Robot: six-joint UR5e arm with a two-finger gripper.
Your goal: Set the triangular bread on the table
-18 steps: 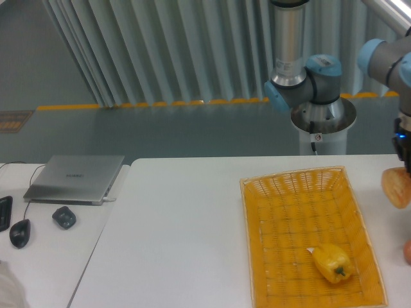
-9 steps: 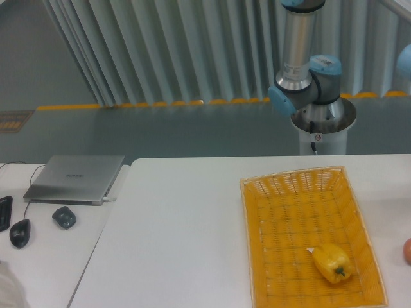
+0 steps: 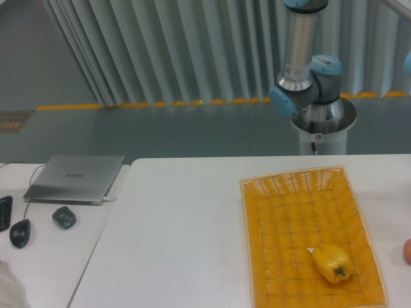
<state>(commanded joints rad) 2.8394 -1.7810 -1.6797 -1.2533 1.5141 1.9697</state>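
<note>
White table (image 3: 180,231): large flat top filling the lower part of the view, plain surface.

Yellow woven basket (image 3: 359,224): rectangular, resting on the right half of the table, long side running away from the camera. Contents: one yellow bell pepper (image 3: 332,262) with a green stem, lying near the front right corner of the basket.

Small reddish-orange round thing (image 3: 408,251): on the table at the right edge of the view, just beside the basket, cut off by the frame.

Robot arm (image 3: 302,58): base and lower joints visible behind the table's far edge, upright silver link with blue caps. A further blue joint shows at the far right edge.

Gripper: outside the frame; whether it is spread or closed, and whether it holds anything, cannot be told.

Triangular bread: not visible anywhere in the view.

Side desk at left: closed silver laptop (image 3: 76,178), black computer mouse (image 3: 20,232), small dark gadget (image 3: 63,217).
</note>
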